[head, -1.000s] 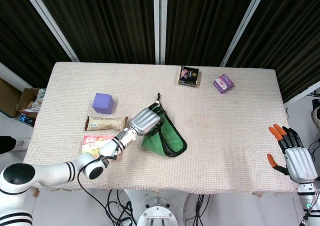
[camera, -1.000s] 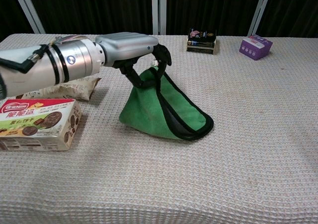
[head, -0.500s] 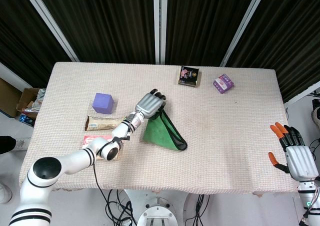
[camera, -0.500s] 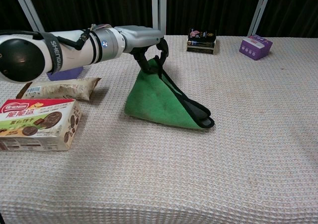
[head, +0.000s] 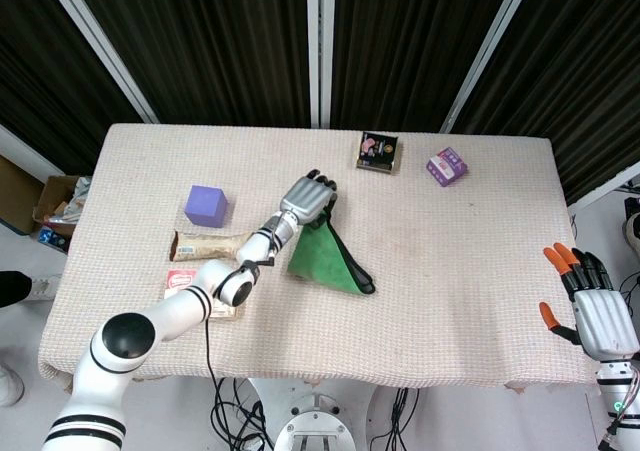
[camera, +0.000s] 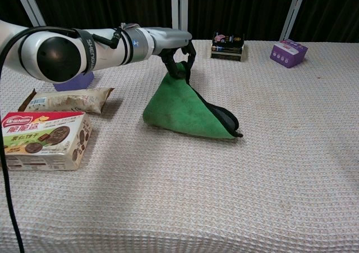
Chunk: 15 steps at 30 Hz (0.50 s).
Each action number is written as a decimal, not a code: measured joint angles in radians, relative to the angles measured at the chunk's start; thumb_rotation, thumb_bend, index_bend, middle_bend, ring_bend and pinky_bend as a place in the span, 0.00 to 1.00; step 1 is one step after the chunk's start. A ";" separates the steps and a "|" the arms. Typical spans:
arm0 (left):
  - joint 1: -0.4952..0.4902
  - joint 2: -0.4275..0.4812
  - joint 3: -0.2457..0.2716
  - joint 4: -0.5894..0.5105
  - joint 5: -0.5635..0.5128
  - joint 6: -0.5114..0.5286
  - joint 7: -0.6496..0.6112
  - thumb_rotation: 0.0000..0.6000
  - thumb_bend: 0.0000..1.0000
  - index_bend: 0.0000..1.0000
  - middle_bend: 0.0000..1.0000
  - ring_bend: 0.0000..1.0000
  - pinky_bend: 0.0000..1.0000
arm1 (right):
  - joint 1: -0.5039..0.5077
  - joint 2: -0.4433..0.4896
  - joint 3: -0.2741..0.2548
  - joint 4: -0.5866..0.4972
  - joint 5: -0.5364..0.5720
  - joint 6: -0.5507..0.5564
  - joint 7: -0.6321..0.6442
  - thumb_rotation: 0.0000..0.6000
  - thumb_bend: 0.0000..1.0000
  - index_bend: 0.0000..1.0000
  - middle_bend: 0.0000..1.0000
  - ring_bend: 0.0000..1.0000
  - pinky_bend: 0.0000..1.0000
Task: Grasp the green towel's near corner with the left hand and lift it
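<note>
The green towel [head: 322, 259] [camera: 185, 110] with a black edge hangs like a tent, one corner pulled up off the table and its lower edge still resting on the cloth. My left hand [head: 307, 199] [camera: 175, 46] pinches that raised corner from above. My right hand [head: 598, 316] hangs off the table's right edge with its orange-tipped fingers spread, holding nothing.
A purple cube [head: 206, 205], a snack bar wrapper [head: 208, 244] [camera: 67, 100] and a biscuit box [camera: 42, 139] lie left of the towel. A dark box [head: 379, 152] [camera: 227, 45] and a small purple box [head: 446, 166] [camera: 288, 53] sit at the far side.
My left hand has carried the pinched corner farther from me and a little lower. The right hand has barely moved.
</note>
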 measured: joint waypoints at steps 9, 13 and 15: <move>-0.013 -0.043 -0.002 0.100 -0.054 -0.047 -0.002 1.00 0.31 0.17 0.08 0.13 0.10 | -0.005 -0.001 0.000 0.001 -0.002 0.006 0.002 1.00 0.30 0.11 0.06 0.00 0.04; 0.007 -0.038 -0.023 0.079 -0.075 0.026 -0.002 1.00 0.20 0.13 0.07 0.13 0.10 | -0.007 -0.003 0.000 0.006 -0.008 0.010 0.008 1.00 0.30 0.11 0.06 0.00 0.04; 0.026 -0.019 -0.037 0.039 -0.085 0.082 -0.005 1.00 0.18 0.12 0.07 0.13 0.10 | -0.008 -0.004 0.000 0.007 -0.012 0.015 0.012 1.00 0.30 0.11 0.06 0.00 0.04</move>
